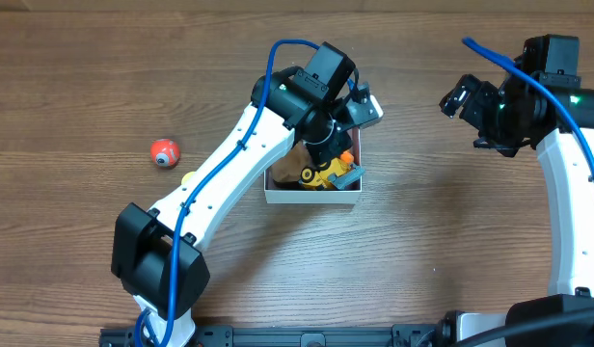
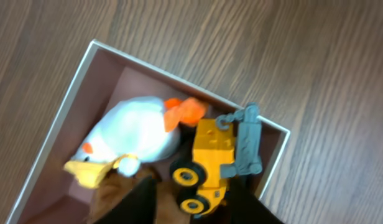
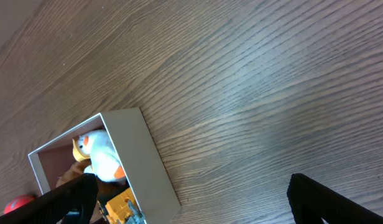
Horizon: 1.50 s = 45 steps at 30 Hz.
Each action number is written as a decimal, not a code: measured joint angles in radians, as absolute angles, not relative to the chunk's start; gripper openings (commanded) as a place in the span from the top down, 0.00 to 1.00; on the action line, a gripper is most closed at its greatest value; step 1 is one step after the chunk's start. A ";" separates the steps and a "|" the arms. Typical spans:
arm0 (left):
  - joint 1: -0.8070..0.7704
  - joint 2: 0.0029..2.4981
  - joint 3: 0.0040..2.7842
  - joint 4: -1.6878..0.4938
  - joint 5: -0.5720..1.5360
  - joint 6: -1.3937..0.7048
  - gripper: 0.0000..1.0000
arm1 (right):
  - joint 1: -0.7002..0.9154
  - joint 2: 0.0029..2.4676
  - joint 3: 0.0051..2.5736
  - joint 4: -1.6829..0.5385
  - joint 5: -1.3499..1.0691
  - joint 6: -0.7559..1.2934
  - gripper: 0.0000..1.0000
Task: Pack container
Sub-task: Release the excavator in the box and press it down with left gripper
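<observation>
The container (image 1: 311, 199) is a shallow white-walled box with a pink inside, near the table's middle. It holds a white duck plush (image 2: 135, 130), a yellow toy truck (image 2: 213, 146) with a grey part, and a brown toy (image 2: 114, 193). My left gripper (image 1: 328, 145) hangs just over the box, hiding much of it from above. In the left wrist view its fingers (image 2: 193, 183) are open on either side of the truck's lower end. My right gripper (image 1: 458, 99) is open and empty, well to the right of the box. The right wrist view shows the box wall (image 3: 142, 155).
A red ball (image 1: 165, 151) with a face lies on the wood table far left of the box. A small yellow object (image 1: 188, 178) peeks out beside the left arm. The right wrist view shows bare wood between its wide fingers (image 3: 193, 180).
</observation>
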State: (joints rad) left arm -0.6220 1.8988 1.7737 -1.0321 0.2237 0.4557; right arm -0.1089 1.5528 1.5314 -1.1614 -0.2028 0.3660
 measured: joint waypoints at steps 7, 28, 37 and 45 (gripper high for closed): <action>-0.635 1.935 1.774 -0.999 0.347 0.450 0.84 | -0.109 1.553 1.531 -1.161 -0.203 0.366 0.00; -0.672 2.095 1.773 -1.052 0.288 0.435 0.92 | -0.109 1.553 1.531 -1.161 -0.203 0.366 0.00; -0.658 2.098 1.779 -1.015 0.234 0.279 0.81 | -0.109 1.553 1.531 -1.161 -0.203 0.366 0.00; -0.626 2.160 1.768 -1.059 0.018 0.090 0.64 | -0.109 1.553 1.531 -1.161 -0.203 0.366 0.00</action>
State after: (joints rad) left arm -0.6262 2.1601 1.7683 -1.0588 0.0177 0.0898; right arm -0.1089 1.5528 1.5314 -1.1614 -0.2031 0.3664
